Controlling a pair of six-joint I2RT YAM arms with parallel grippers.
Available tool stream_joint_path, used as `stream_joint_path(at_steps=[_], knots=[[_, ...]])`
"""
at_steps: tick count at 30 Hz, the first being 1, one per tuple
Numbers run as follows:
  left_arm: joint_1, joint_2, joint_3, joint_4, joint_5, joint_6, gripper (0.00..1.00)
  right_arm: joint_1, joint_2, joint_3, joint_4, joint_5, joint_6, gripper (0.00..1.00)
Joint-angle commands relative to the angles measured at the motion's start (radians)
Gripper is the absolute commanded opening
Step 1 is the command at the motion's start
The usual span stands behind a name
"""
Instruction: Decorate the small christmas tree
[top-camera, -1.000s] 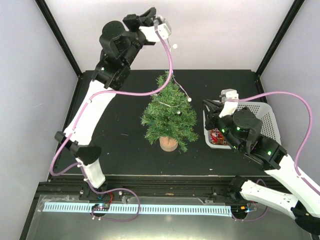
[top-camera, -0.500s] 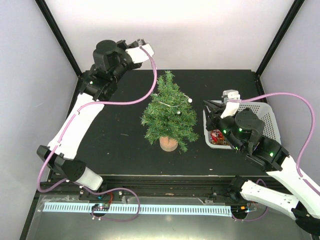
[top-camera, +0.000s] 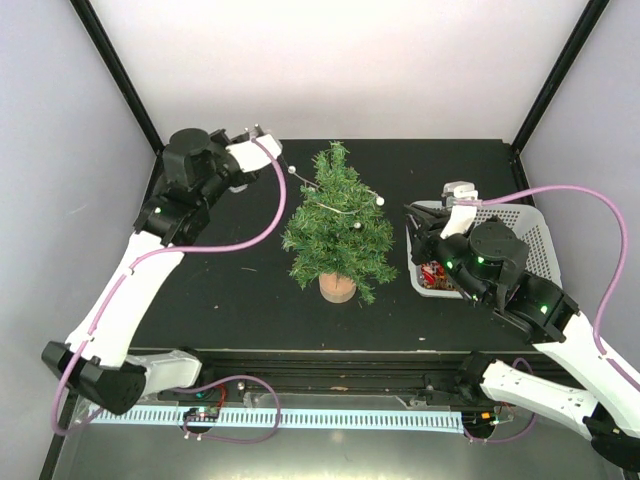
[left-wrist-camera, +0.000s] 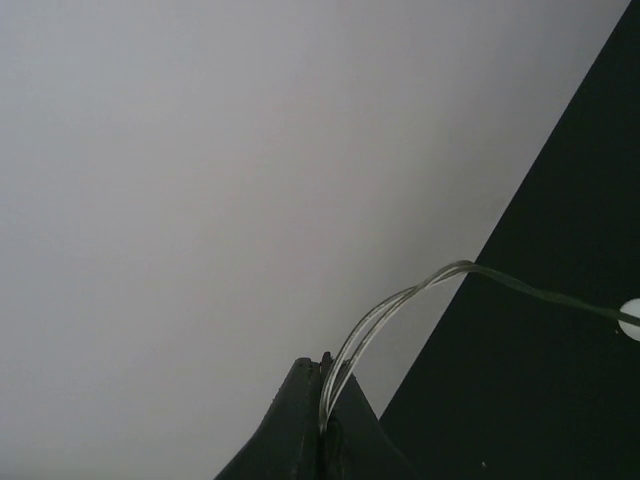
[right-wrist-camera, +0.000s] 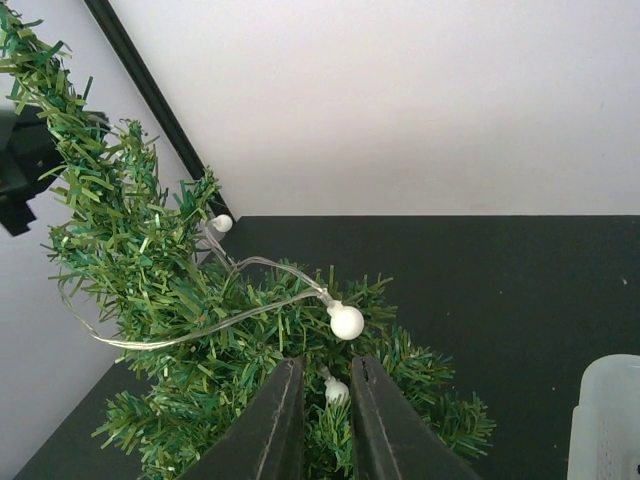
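The small christmas tree (top-camera: 338, 228) stands mid-table on its round tan base (top-camera: 337, 288). A clear light string (top-camera: 340, 208) with white bulbs drapes across its upper branches. My left gripper (top-camera: 266, 136) is up at the back left of the tree, shut on the string's wire (left-wrist-camera: 390, 305); one bulb (top-camera: 292, 170) hangs between it and the tree. My right gripper (top-camera: 412, 212) hovers just right of the tree, jaws a narrow gap apart and holding nothing. In the right wrist view (right-wrist-camera: 326, 365) the tree (right-wrist-camera: 170, 300) fills the left, with a bulb (right-wrist-camera: 346, 321) just beyond the fingertips.
A white plastic basket (top-camera: 530, 232) holding red ornaments (top-camera: 433, 272) sits on the black table at the right, under my right arm. Pale walls and black frame posts (top-camera: 115, 75) close in the back and sides.
My left arm has swung down and to the left from high above the tree, still holding the wire, pulling the string out to the tree's left. My right arm has hardly moved.
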Motion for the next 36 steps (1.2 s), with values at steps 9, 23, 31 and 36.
stream_joint_path(at_steps=[9, 23, 31, 36], knots=[[0.012, -0.219, -0.118, -0.237, 0.133, -0.098, 0.01, 0.004, -0.008, 0.039, -0.024, -0.034, 0.029, 0.17], [-0.082, -0.364, -0.208, -0.467, 0.271, -0.241, 0.02, 0.004, -0.013, 0.061, -0.060, -0.069, 0.040, 0.17], [-0.117, -0.378, -0.176, -0.660, 0.440, -0.280, 0.02, 0.004, -0.012, 0.071, -0.081, -0.092, 0.036, 0.17], [-0.149, -0.374, -0.180, -0.720, 0.514, -0.297, 0.03, 0.004, -0.014, 0.080, -0.092, -0.086, 0.034, 0.17]])
